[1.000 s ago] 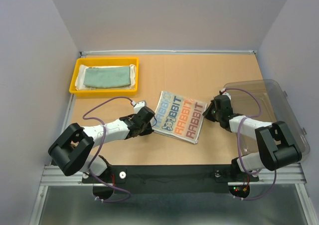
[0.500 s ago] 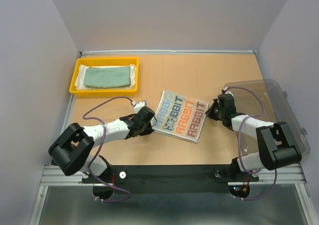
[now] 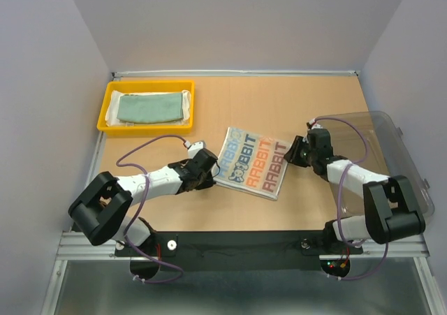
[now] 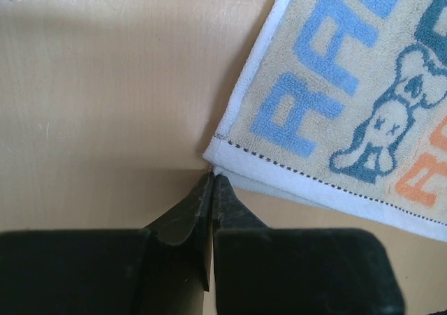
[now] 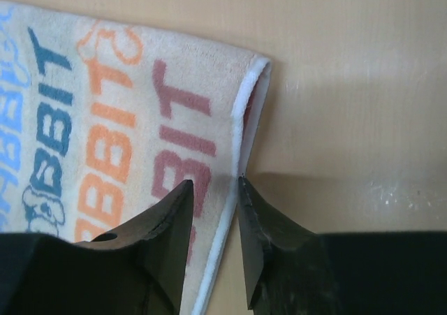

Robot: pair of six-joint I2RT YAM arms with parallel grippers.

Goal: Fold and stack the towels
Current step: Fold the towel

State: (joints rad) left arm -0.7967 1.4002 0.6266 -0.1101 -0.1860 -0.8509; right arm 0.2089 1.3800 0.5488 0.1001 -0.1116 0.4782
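Surface (image 3: 314,105): carrying the printed towel (image 3: 253,163), which is lying folded in the middle between both arms.
Tray (image 3: 105,119): sitting at the far left, holding the teal towel (image 3: 149,108) on a white towel (image 3: 187,100).
Right hand (image 5: 211,189): rising slightly over the last second, now slightly parted and straddling the printed towel's right edge.
Left hand (image 4: 211,182): staying clenched, tips touching the towel's near left corner, seemingly pinching it.
Meaning: the right hand is probably lining up to take the towel's edge, for another fold or for stacking.
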